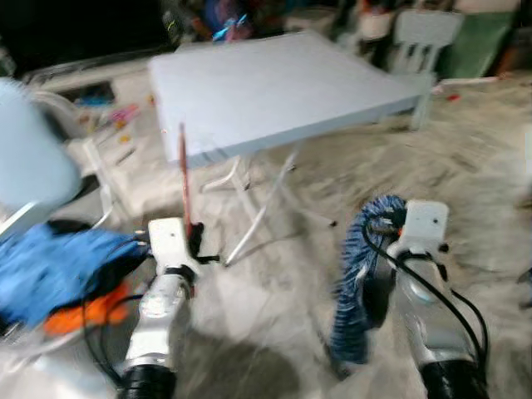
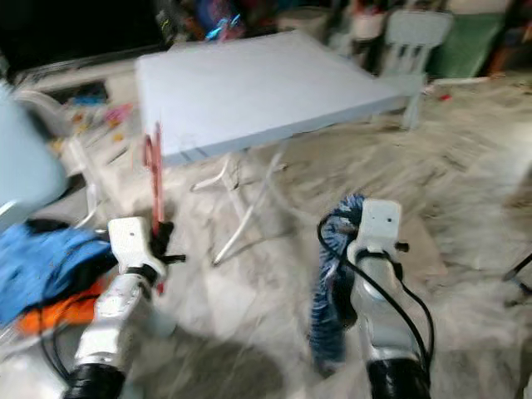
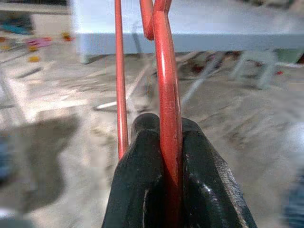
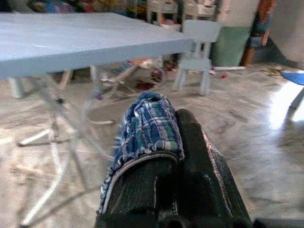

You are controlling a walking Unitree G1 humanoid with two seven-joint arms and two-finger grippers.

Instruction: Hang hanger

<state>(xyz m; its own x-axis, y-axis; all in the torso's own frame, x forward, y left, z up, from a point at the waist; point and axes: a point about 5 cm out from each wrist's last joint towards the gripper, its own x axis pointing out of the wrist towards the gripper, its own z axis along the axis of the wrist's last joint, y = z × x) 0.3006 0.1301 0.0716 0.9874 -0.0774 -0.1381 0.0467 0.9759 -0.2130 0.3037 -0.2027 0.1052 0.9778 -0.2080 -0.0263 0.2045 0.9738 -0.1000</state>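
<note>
Before the pale blue counter [image 1: 274,83], the left pincer [image 3: 168,156] is clamping a red hanger [image 3: 164,85] upright while the right pincer [image 4: 164,142] is clamping a plaid cloth [image 1: 357,274]; carrying step, probably needing a rail next.

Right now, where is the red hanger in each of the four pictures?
Left eye view: red hanger upright in the left pincer, left of centre.
Right eye view: hanger at left, before the table edge.
Left wrist view: hanger clamped between the black fingers.
Right wrist view: not in it.
Shared landmark: grey folding table.
</note>
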